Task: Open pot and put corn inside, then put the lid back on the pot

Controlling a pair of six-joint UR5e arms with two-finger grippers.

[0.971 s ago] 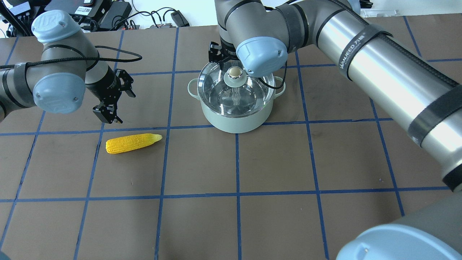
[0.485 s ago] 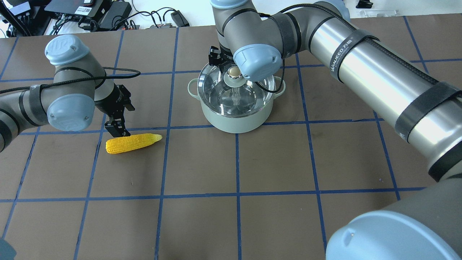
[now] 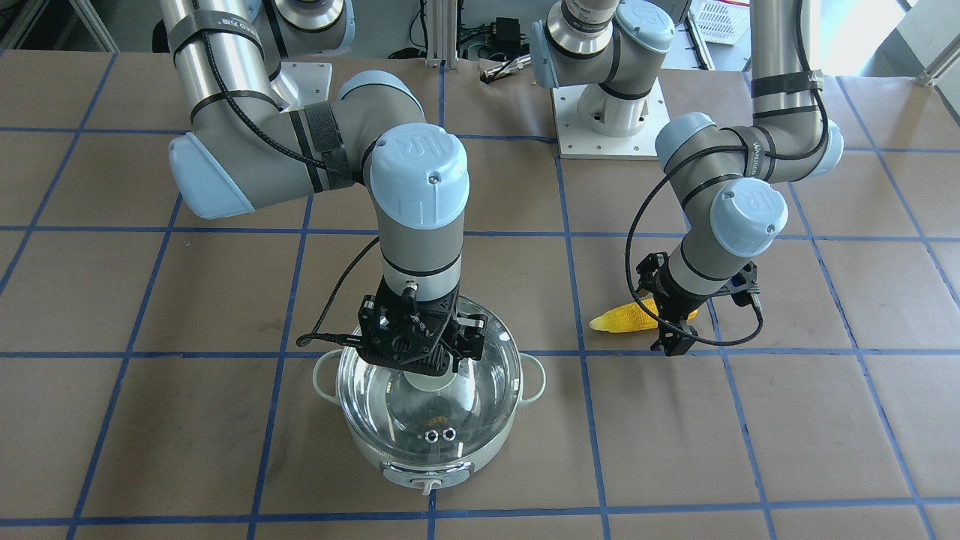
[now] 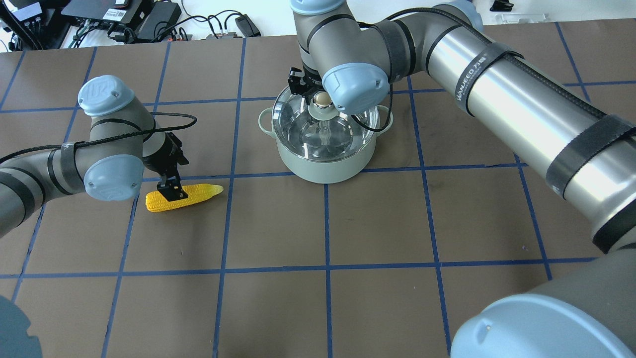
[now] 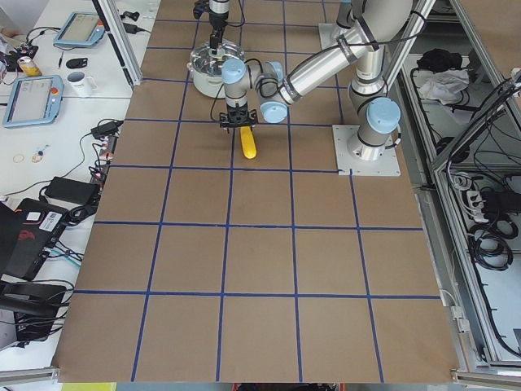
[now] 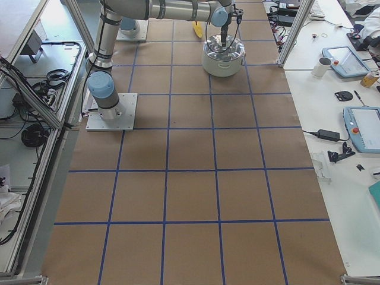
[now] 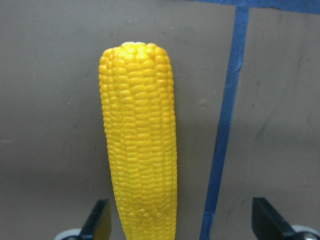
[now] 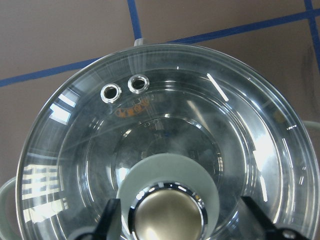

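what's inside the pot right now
Through the clear lid, only bare steel shows inside the pot; the corn lies outside on the table. The patch under the knob and right gripper is hidden.

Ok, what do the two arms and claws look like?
Both the left arm and right arm are silver-grey tubes with pale blue UR-marked joint caps, black strap bands and black cables. The right arm's tube reads WANJEED. The left claw and right claw are black, two-fingered.
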